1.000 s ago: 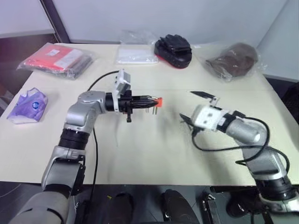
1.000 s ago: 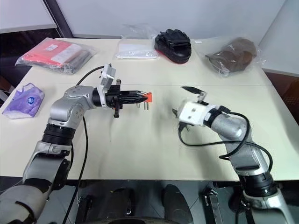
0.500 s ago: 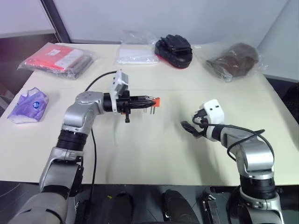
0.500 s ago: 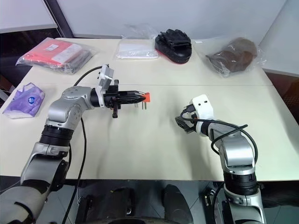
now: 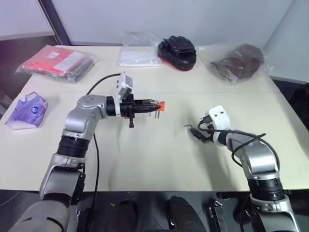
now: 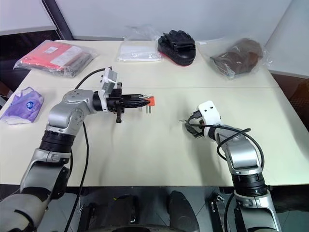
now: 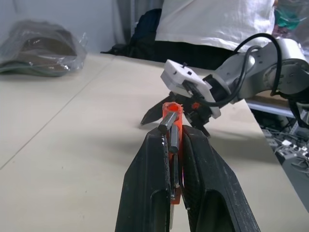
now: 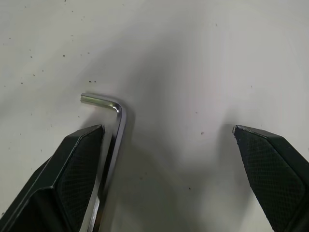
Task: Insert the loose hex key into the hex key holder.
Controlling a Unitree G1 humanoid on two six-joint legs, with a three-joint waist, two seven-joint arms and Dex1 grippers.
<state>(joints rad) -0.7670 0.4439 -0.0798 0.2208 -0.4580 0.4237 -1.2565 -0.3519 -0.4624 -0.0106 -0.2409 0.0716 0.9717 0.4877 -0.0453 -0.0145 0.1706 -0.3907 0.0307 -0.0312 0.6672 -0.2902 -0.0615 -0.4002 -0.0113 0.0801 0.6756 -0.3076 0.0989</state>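
My left gripper [image 5: 155, 105] is held level above the table's middle, pointing right and shut on the hex key holder [image 5: 161, 104]. The holder is a small orange-red block [image 7: 170, 116] with short grey keys sticking out of it. The loose hex key [image 8: 117, 126] is a thin L-shaped grey rod lying flat on the table. My right gripper [image 8: 166, 131] hangs open low over the table. The key lies just inside one finger [image 8: 79, 159], with its bent end past the fingertip. In the head view the right gripper [image 5: 197, 133] is right of centre.
Along the table's far side lie a red packet [image 5: 58, 60], a clear bag [image 5: 140, 55], a black glove-like item [image 5: 177, 50] and a brown bagged item [image 5: 241, 60]. A purple packet [image 5: 26, 108] lies at the left edge. A person in a white shirt [image 7: 217, 19] stands beyond the table.
My right gripper has sunk toward the table and rolled, so its open fingers now sit low around the loose hex key. The left gripper and the holder have stayed in place.
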